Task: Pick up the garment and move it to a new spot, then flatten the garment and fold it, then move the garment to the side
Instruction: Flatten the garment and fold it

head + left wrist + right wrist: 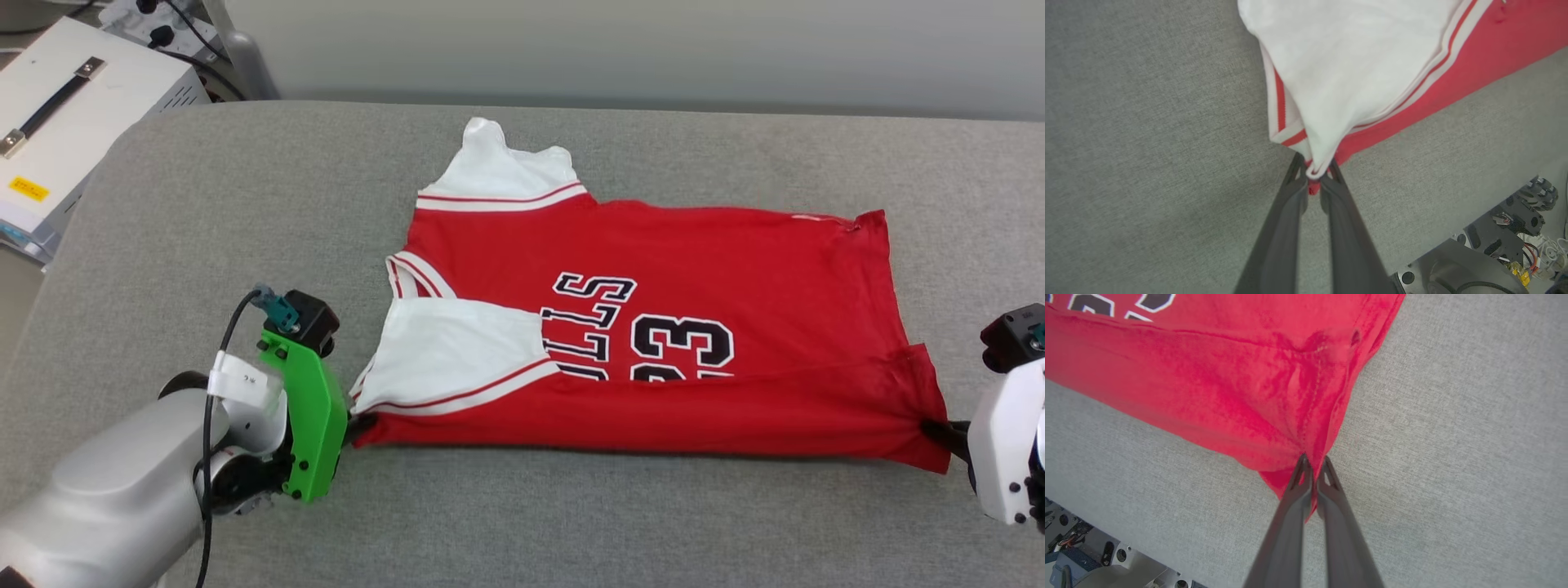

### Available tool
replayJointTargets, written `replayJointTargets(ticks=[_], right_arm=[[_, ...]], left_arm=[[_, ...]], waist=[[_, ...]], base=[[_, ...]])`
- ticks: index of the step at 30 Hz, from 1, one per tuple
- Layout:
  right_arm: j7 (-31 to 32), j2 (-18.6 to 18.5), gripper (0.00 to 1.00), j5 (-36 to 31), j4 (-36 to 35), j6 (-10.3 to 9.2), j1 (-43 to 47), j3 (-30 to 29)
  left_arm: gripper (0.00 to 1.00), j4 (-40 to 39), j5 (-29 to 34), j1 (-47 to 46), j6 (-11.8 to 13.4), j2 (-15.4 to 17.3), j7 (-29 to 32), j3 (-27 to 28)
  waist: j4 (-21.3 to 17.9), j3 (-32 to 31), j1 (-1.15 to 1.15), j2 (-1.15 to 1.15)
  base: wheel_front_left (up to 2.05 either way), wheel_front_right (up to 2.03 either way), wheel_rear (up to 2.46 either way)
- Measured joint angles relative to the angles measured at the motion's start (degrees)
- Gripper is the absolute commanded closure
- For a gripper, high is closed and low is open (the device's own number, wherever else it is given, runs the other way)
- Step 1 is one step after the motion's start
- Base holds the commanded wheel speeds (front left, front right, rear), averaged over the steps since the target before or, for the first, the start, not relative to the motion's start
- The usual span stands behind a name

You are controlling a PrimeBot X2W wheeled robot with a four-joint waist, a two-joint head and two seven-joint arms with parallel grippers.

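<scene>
Left gripper is clamped on the near-left corner of the red jersey-style shirt with white sleeves and black lettering, pinching white sleeve and red body cloth together. Right gripper is closed on the near-right hem corner. The shirt lies mid-way across the grey fabric-covered surface, its near edge turned over the lettering. Risks noted: both bites sit at the very edge, so a lift may pull cloth free. Uneven arm travel may skew the fold, and the left pinch may shed a layer.
</scene>
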Motion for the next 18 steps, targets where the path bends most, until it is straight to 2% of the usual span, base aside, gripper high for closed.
replayJointTargets(ticks=[6,10,18], right_arm=[[0.59,-1.76,1.0,0.32,-4.28,0.0,6.06,-3.13],[1.65,-1.82,1.0,0.47,-6.01,0.0,10.04,-5.23],[3.37,0.81,1.0,0.52,-5.5,0.0,13.44,-7.9]], left_arm=[[1.0,-5.12,-0.43,3.75,0.02,3.0,0.01,-0.82],[1.0,-7.72,-0.35,5.8,0.98,3.58,0.02,-1.19],[1.0,-8.02,-0.18,8.0,2.1,3.53,-0.18,-1.43]], waist=[[-0.35,-2.29,0.0,0.0],[-0.47,-2.49,0.0,0.0],[-0.64,-0.42,0.0,0.0]], base=[[0.0,0.0,0.0],[0.0,0.0,0.0],[0.0,0.0,0.0]])
